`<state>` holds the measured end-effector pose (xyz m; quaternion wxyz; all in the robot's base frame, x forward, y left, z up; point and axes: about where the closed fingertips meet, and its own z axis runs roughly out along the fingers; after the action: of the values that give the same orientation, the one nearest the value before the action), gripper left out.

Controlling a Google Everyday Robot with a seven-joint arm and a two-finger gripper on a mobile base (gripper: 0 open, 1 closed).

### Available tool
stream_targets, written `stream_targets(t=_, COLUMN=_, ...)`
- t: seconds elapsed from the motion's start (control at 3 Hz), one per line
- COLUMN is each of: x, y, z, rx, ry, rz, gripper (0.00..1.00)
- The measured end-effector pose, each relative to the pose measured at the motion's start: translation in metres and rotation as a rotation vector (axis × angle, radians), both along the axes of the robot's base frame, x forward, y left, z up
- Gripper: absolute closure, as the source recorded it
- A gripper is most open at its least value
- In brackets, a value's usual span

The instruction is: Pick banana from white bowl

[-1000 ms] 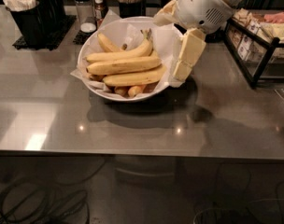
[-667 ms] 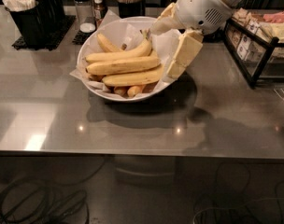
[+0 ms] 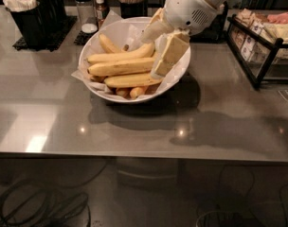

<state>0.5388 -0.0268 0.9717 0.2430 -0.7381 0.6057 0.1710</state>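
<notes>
Leftward since a second ago, the end effector point(image 3: 161, 42) now hangs inside the right half of the white bowl point(image 3: 88, 48) rather than at its rim. Its two cream fingers point(image 3: 171, 56) stand apart, with the right tip of the upper banana point(image 3: 120, 56) just beside them. More bananas point(image 3: 127, 81) lie below it on crinkled paper point(image 3: 81, 74). The bowl sits on the grey worktop point(image 3: 134, 136). Packets point(image 3: 248, 20) in the black wire rack point(image 3: 258, 65) carry print that cannot be read.
</notes>
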Motion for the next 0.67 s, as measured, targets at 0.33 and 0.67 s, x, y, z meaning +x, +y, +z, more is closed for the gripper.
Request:
stream_targets(t=0.33, x=0.020, y=0.021, z=-0.012, rx=-0.006, ry=0.030, rz=0.059, gripper=0.28)
stream_targets(t=0.67, x=0.031, y=0.035, z=-0.019, rx=0.000, ry=0.045, rz=0.089, gripper=0.29)
